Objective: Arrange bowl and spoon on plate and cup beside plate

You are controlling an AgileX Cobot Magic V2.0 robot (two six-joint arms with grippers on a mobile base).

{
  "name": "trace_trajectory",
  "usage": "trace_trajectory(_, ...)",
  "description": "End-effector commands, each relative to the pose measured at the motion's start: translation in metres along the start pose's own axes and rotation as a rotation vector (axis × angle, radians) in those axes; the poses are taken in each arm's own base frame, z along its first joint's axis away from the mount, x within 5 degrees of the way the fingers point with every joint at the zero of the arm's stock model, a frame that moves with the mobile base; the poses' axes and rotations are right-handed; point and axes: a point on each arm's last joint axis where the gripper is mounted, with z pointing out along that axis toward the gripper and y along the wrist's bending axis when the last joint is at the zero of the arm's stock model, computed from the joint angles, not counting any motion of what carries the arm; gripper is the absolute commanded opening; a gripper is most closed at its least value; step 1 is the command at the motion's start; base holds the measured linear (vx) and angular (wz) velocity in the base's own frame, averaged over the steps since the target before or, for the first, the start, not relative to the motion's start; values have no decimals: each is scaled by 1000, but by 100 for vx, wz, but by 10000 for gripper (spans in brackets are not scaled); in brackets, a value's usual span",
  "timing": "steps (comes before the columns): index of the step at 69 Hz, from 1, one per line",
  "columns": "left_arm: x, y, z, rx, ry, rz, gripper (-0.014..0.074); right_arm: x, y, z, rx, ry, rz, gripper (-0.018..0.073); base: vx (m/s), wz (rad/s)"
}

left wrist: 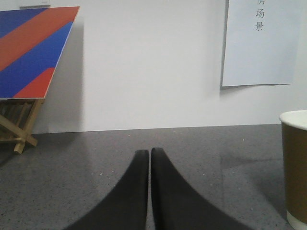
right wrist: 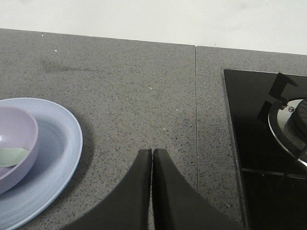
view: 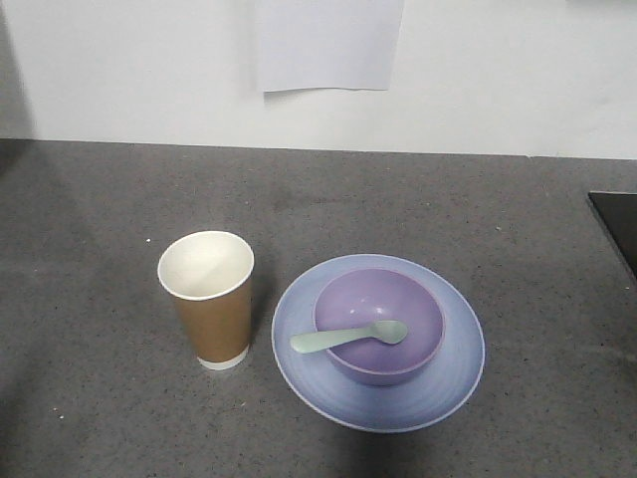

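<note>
On the grey speckled desk [view: 100, 219], the pale blue plate [view: 378, 398] sits low and right of centre in the front view, with the lavender bowl [view: 378, 349] resting on it. Across the bowl lies the mint-green spoon [view: 348, 338], its head toward 3 o'clock and its handle tip over the rim toward 9 o'clock. At 9 o'clock from the plate, just beside it and apart, the brown paper cup [view: 209, 304] stands upright. Each wrist view shows its own pincer, left [left wrist: 149, 153] and right [right wrist: 152, 153], with fingertips pressed together, gripping nothing. A black hob [right wrist: 268, 158] lies at 3 o'clock of the right pincer. White paper [view: 328, 45] hangs on the wall.
</note>
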Motion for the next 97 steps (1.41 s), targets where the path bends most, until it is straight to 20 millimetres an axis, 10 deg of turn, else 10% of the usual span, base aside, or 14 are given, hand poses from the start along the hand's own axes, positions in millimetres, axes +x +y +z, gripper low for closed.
trace_trajectory(1,-14,0,-2,0,-110,-6,-6,-13,-2,-4,20,-84,-3,-11,0,0)
trace_trajectory(60,-14,0,-2,0,-110,-6,-6,-7,-5,0,59,-129,-1,-11,0,0)
trace_trajectory(97,-14,0,-2,0,-110,-6,-6,97,-7,11,150,-478,67,-11,0,0)
